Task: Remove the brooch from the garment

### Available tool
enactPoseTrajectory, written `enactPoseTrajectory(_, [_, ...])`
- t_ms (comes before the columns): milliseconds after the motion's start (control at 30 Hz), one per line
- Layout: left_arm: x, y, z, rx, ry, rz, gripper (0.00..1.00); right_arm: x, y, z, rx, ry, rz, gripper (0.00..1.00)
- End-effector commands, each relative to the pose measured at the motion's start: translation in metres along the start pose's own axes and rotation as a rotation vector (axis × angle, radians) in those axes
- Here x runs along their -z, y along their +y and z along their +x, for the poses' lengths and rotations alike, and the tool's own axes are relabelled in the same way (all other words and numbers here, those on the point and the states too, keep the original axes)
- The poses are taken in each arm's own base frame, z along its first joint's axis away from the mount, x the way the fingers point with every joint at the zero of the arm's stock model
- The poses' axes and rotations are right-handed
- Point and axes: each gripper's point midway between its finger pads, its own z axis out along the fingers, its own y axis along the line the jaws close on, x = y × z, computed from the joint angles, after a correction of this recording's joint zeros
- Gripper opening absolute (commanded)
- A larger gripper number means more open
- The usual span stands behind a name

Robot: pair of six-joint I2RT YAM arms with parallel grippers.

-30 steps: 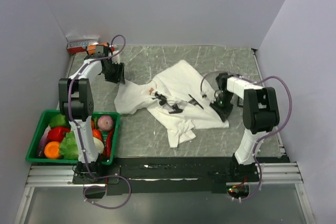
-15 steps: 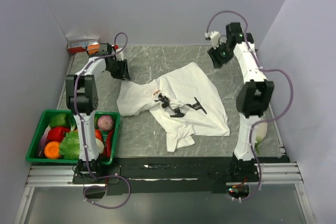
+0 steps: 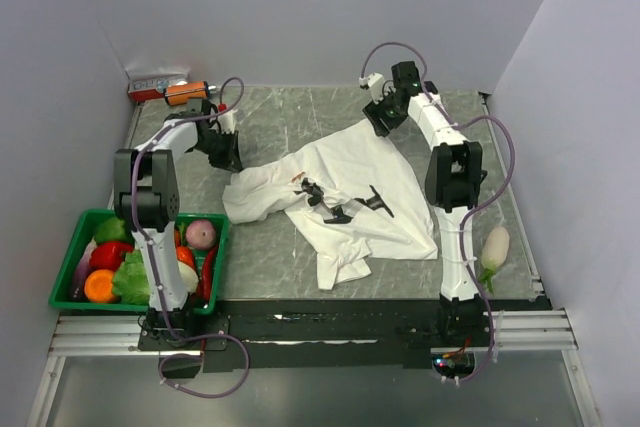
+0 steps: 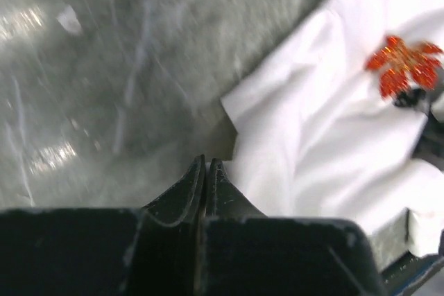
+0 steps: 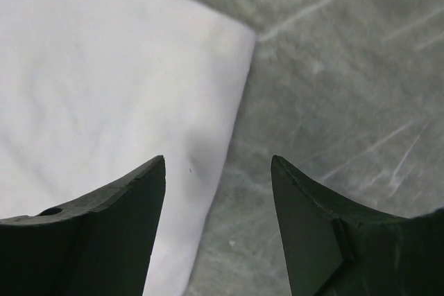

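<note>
Showing sharply from left wrist: brooch (image 4: 404,66)

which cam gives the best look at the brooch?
Left wrist: the brooch is a clear orange-red cluster on the white garment, its shape readable. Top external shows only a tiny red speck. Right wrist shows just the garment edge, no brooch.

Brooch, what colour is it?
The brooch is glittery orange-red against the white garment; clearest in left wrist view.

top: overhead, far | wrists: close, downward | shared: garment (image 3: 352,161)
</note>
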Motion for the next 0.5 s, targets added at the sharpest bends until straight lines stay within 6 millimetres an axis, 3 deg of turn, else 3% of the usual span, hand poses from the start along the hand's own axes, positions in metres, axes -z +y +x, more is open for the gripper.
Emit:
enactPoseTrajectory(0, [0.035,-0.029,0.002,-0.060,-0.034,0.042,0.01,0.000,-0.011,-0.047,-0.011,-0.171,0.033,0.69])
enactPoseTrajectory(267, [0.062,-0.059,0.020,-0.100,-0.026,0.130,0.01,-0.039,0.003,-0.042,0.031,-0.113,0.030,0.66])
enactPoseTrajectory(467, [0.075,-0.068,0.025,-0.128,-0.044,0.133,0.01,-0.054,0.013,-0.030,0.119,-0.045,0.030,0.53])
